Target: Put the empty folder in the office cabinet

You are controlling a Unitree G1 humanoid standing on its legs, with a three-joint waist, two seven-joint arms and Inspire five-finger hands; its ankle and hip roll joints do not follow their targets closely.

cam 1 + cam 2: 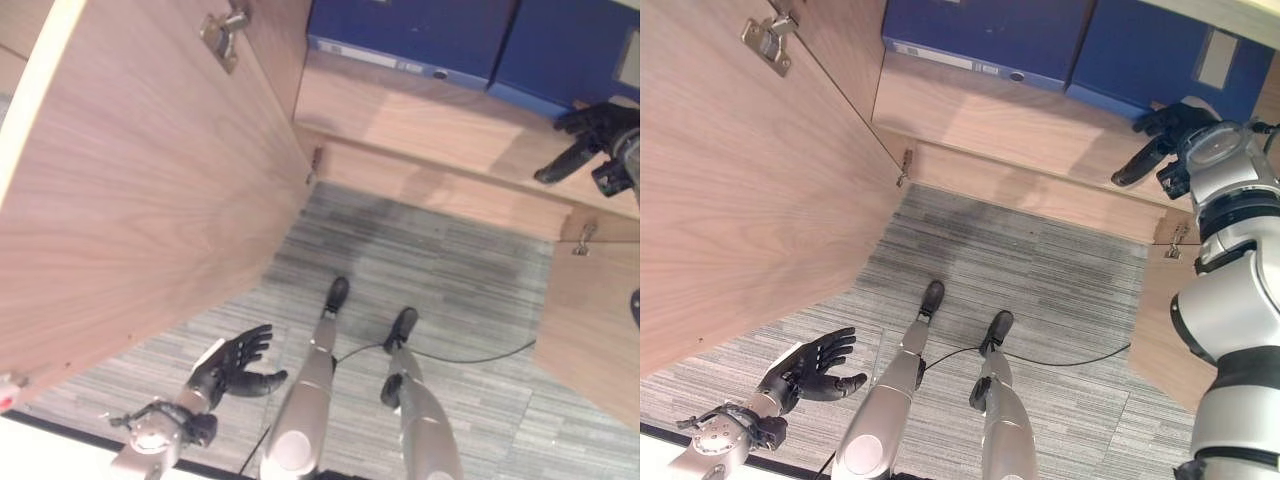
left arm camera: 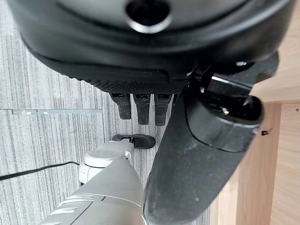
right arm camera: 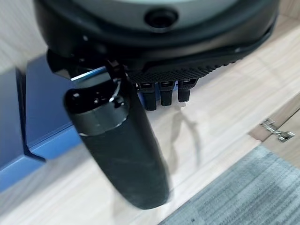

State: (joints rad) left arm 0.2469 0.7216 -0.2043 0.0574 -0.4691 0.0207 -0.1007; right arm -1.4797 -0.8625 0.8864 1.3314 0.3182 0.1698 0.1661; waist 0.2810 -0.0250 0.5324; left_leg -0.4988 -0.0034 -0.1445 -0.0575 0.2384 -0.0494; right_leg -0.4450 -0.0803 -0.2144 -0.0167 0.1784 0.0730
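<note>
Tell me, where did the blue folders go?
The blue folders lie on the cabinet shelf, at the back, with the right hand hovering beside them.

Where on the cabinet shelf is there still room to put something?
The shelf is bare wood along its front, from the left door's side across to the right hand, which hangs open over the shelf's right end. The back is crowded: two blue folders sit there side by side. The left hand hangs by the left leg, open.
</note>
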